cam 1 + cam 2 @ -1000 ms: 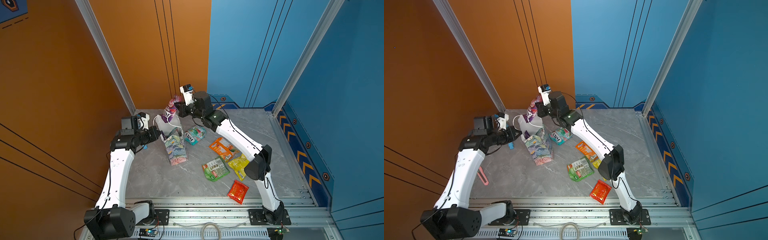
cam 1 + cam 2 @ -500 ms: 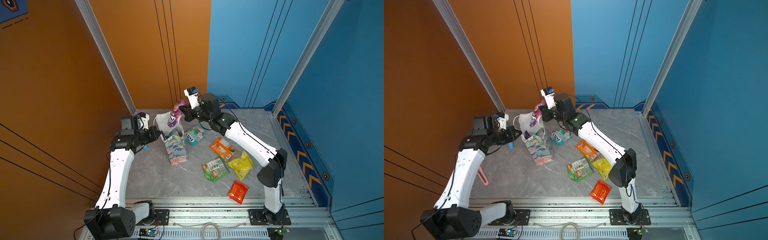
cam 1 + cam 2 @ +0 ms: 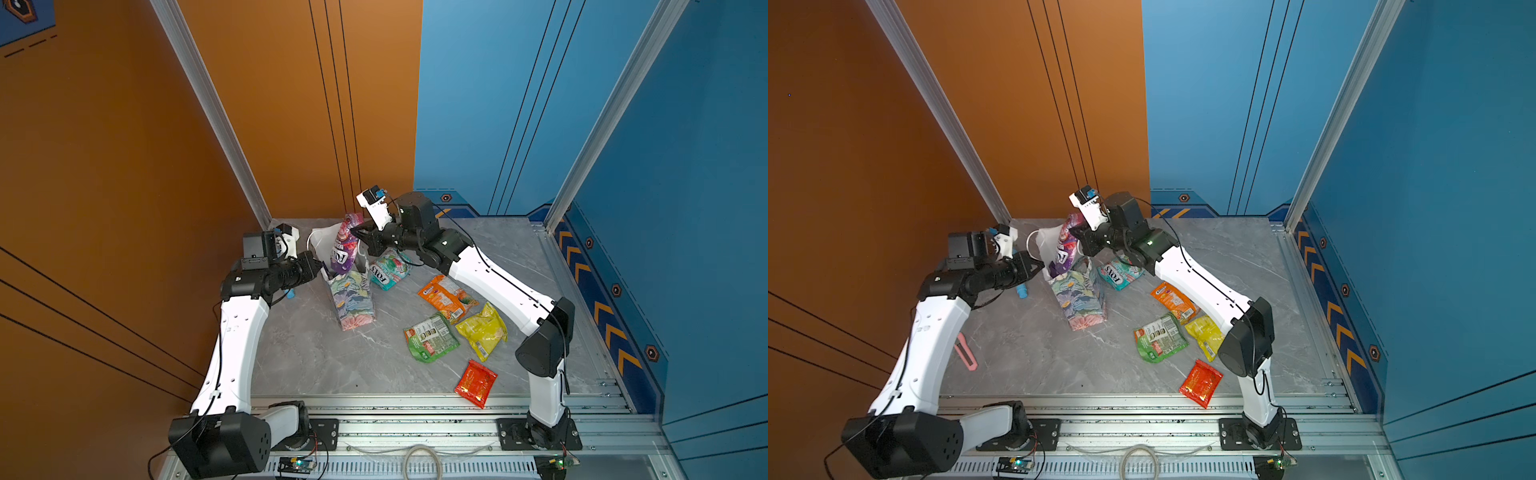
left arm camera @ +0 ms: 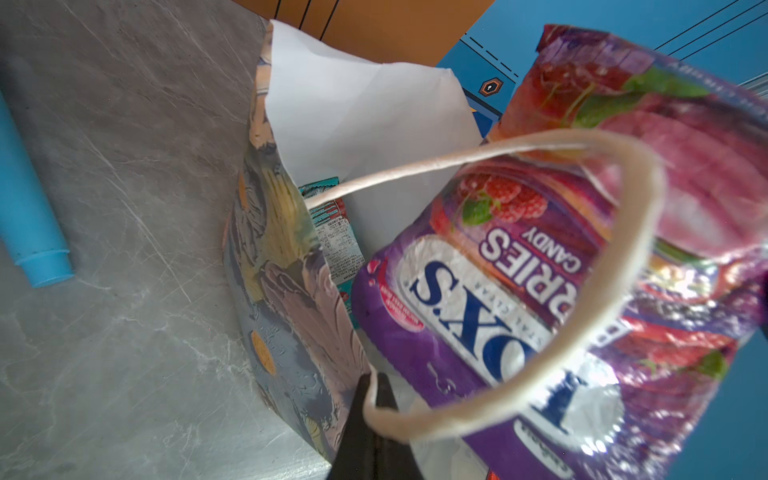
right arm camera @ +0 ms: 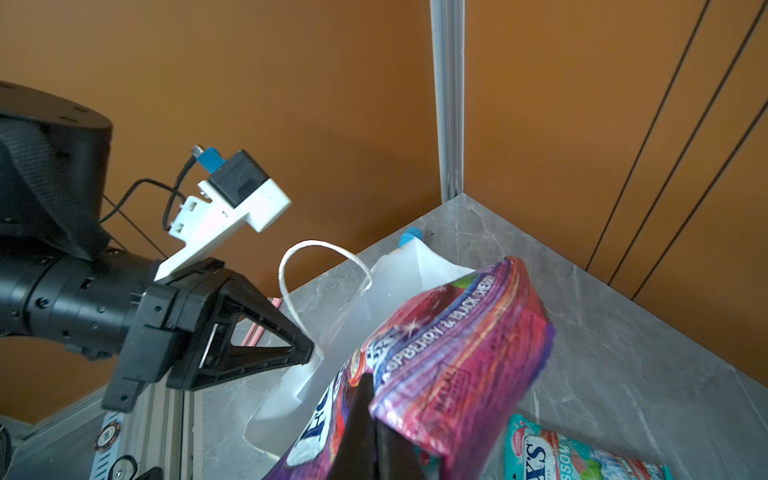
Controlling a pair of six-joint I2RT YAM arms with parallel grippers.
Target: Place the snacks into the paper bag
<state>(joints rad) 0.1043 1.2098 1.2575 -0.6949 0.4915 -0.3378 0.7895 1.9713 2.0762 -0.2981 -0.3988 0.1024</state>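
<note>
Jaws of the right gripper (image 3: 360,232) pinch the purple FOX'S packet (image 3: 343,249), glossy and berry-printed, its lower end in the mouth of the floral paper bag (image 3: 354,305); the left gripper (image 3: 322,272) is clamped on the bag's white-lined rim.

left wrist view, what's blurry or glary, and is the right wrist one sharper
Left wrist view: the cord handle near the lens is out of focus; the purple packet shows white glare spots, print legible. Right wrist view: that packet's lettering is smeared, while the left gripper is crisp.
</note>
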